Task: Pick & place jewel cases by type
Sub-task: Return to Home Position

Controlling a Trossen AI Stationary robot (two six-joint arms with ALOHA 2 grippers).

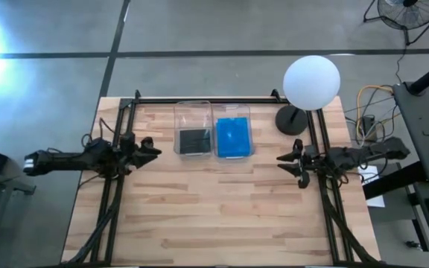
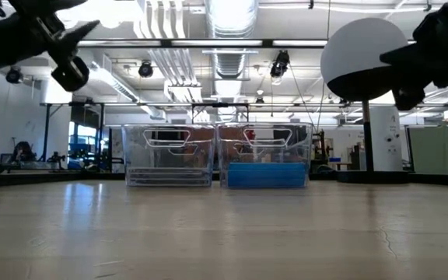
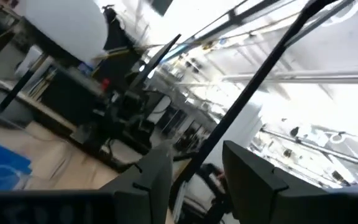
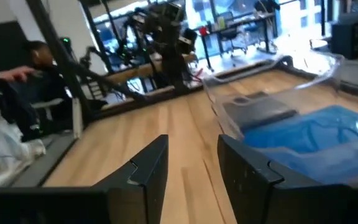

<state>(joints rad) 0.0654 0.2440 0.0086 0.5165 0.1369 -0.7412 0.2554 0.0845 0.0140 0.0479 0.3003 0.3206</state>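
Two empty tools, fingers spread, hover above the worktop (image 1: 214,216). I see my left tool (image 1: 152,150) by the left edge, dark jewel cases (image 1: 194,140) in the left bin (image 1: 192,112), blue jewel cases (image 1: 234,138) in the right bin (image 1: 232,109), my right tool (image 1: 287,160) by the right edge.

Wooden table (image 1: 222,216): a left clear bin (image 1: 193,105) and a right clear bin (image 1: 232,106) stand side by side, touching, near the middle of the far edge. A globe lamp (image 1: 311,80), white sphere on dark round base, occupies the far right corner. A floor fan (image 1: 407,11) stands off the table.
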